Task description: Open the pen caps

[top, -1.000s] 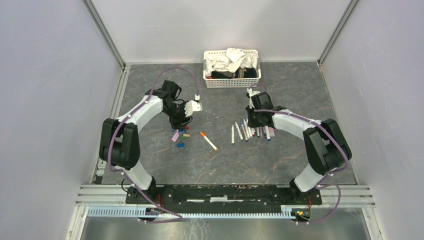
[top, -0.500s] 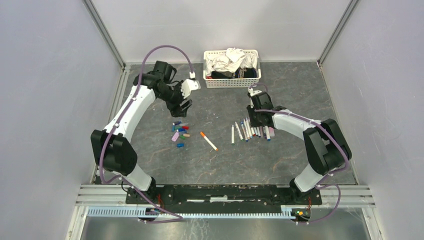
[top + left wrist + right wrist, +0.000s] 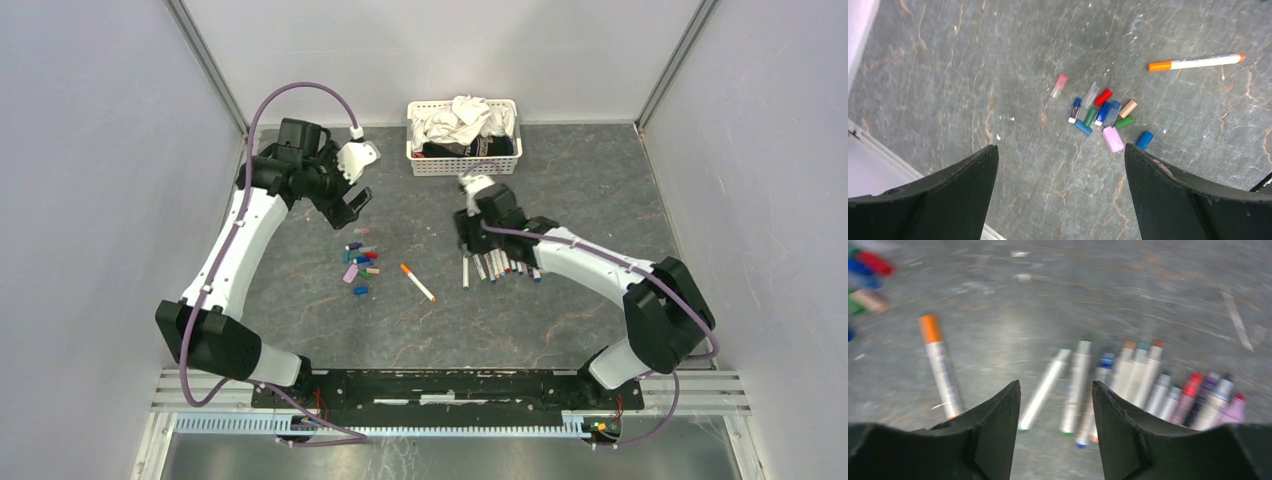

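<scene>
Between the left gripper's [image 3: 1060, 200] black fingers, spread wide and holding nothing, I see the stubby plastic pen caps [image 3: 1102, 113] huddled on the grey marbled table [image 3: 973, 60], well below the jaws and touching neither. I count about twelve: blues, greens, pinks, one red, one tan, one clear. That arm reaches high toward the far left corner, wrist tipped down. One white marker pen with an orange cap [image 3: 1195, 62] lies alone just beside the cluster.

The right gripper [image 3: 1055, 435] hangs low over the table, also open and empty, its arm bent inward. A row of slim marker pens [image 3: 1138, 372] lies just ahead of its fingertips, the end pens in line with the gap. I make out roughly a dozen, though blur keeps me from an exact count. Farther back stands a white slotted plastic basket [image 3: 465, 166] of crumpled cloths.
</scene>
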`<state>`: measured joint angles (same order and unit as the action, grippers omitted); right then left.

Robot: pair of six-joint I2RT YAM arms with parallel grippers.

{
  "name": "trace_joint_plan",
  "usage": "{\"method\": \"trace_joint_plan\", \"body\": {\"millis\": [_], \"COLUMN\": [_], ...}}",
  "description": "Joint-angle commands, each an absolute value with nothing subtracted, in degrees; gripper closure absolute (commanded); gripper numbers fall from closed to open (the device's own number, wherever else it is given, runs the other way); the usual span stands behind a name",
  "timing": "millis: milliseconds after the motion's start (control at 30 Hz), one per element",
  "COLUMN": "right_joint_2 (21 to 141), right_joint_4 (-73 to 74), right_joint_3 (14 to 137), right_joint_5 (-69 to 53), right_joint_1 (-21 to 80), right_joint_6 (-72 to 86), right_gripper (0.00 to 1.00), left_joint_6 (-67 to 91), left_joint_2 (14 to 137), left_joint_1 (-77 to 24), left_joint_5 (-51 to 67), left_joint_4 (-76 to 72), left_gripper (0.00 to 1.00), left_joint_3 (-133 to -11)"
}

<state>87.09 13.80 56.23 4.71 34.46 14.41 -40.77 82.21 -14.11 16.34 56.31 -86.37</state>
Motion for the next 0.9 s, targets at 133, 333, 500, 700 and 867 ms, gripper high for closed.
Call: {"method": "trace_joint_plan", "body": {"millis": [133, 333, 500, 700, 867], "right_joint_2": [95.87, 102.45, 105.93, 106.15, 105.45], "right_joint_4": [11.39, 11.28, 10.84, 8.66, 8.43], "right_joint_3": [62.85, 65.32, 65.38, 61.91, 60.78], "right_joint_5": [0.57, 1.05, 1.69, 1.87, 1.0], "right_joint_1": [49.01, 53.26, 53.69, 53.7, 53.7], "right_joint_6": [9.97, 8.18, 8.11, 8.56, 7.82], "right_gripper": [0.4, 0.39, 0.41, 0.61, 0.92], "left_joint_6": [-37.6, -39.94, -40.46, -41.31, -46.82], "left_joint_2": [82.9, 81.74, 81.85, 79.45, 70.52], "left_joint_1": [-10.65, -10.55, -10.55, -10.46, -9.67], "left_joint_5": [17.29, 21.39, 22.49, 23.4, 29.21], "left_joint_4": [56.89, 59.71, 60.13, 58.07, 49.76], "left_gripper": [0.0, 0.0, 0.0, 0.0, 0.0], "left_joint_3": [-83.97, -82.74, -81.24, -76.37, -67.17]}}
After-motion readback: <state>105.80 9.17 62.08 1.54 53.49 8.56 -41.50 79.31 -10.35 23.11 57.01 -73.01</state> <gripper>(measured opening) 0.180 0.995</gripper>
